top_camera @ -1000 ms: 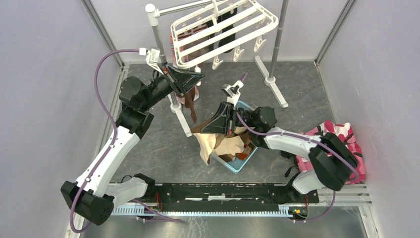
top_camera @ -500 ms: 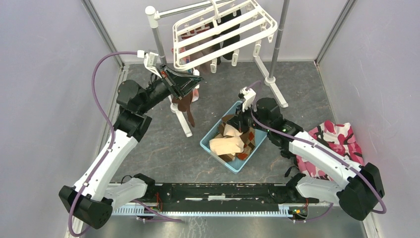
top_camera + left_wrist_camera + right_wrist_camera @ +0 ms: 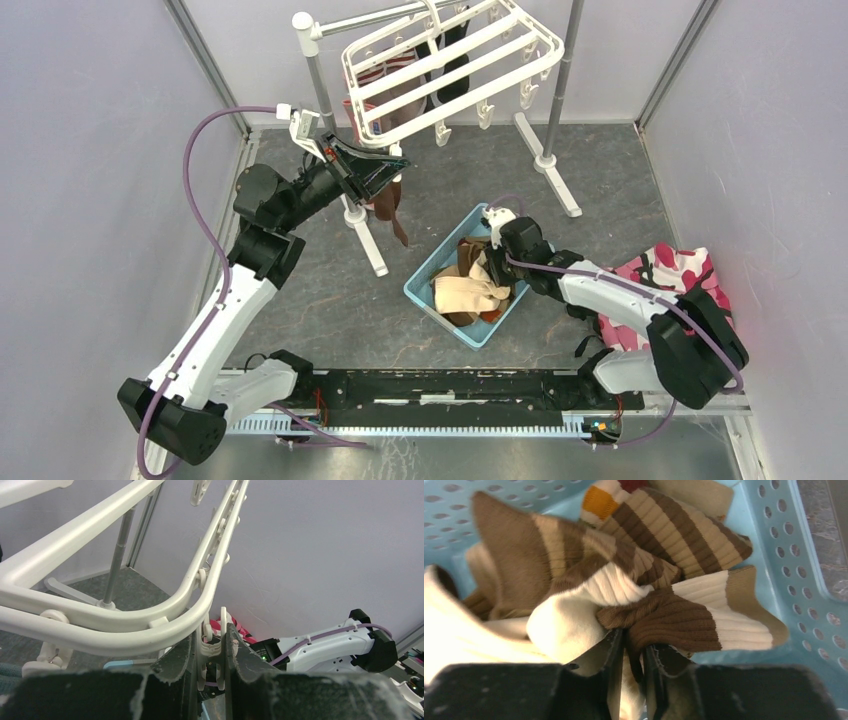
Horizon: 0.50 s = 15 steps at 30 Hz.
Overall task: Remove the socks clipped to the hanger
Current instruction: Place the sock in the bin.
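Your right fingers (image 3: pixel 610 660) dropped into the basket (image 3: pixel 804 580) — a brown sock (image 3: pixel 669 622) lies between them, can't tell if held. Your left fingers (image 3: pixel 175 664) pinch a hanger (image 3: pixel 125 625) clip (image 3: pixel 210 647).

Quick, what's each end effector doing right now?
Left end effector: closed on a white hanger clip.
Right end effector: brown sock between near-closed jaws; grip cannot be told.

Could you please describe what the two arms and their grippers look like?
Both the left arm and right arm have white tubular links between bulky black joint housings. A purple cable loops along each to the wrist. The left gripper and right gripper have flat black fingers with rough, worn edges on black triangular bodies.
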Each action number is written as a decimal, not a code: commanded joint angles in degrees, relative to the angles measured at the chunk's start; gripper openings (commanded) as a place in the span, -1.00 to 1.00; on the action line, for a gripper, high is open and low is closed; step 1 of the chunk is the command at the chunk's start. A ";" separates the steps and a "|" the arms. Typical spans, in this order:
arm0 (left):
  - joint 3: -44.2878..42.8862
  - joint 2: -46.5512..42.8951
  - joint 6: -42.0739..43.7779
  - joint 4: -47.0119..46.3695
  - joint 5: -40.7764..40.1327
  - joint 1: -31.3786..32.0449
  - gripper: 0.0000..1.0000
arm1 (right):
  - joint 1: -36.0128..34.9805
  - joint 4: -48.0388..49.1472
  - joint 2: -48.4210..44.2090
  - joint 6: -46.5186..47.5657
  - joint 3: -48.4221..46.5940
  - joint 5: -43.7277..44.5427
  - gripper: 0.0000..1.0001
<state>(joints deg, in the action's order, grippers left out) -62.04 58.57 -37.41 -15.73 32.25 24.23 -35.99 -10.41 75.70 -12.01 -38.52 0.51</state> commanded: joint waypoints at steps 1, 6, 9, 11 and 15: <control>0.14 -0.99 2.12 -0.54 1.91 -0.15 -0.96 | -0.56 1.86 1.76 2.47 0.22 6.13 -0.36; 0.09 -1.09 2.40 -0.19 2.06 -0.11 -0.94 | -1.15 5.29 -8.25 4.46 1.24 8.70 -0.05; -0.14 -0.92 2.47 -0.23 2.18 -0.14 -0.93 | -1.26 7.96 -14.99 6.72 2.36 5.83 0.92; -0.35 -0.82 2.44 -0.33 2.35 -0.14 -0.93 | -1.26 7.95 -17.80 7.40 2.56 4.79 0.96; -0.54 -0.72 2.52 -0.27 2.50 -0.15 -0.93 | -1.28 4.68 -21.10 8.34 1.19 3.99 0.96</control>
<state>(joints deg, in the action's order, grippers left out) -61.84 58.54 -37.36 -15.68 33.17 24.23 -37.01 -5.17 56.62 -6.00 -36.12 5.15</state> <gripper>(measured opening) 0.223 0.979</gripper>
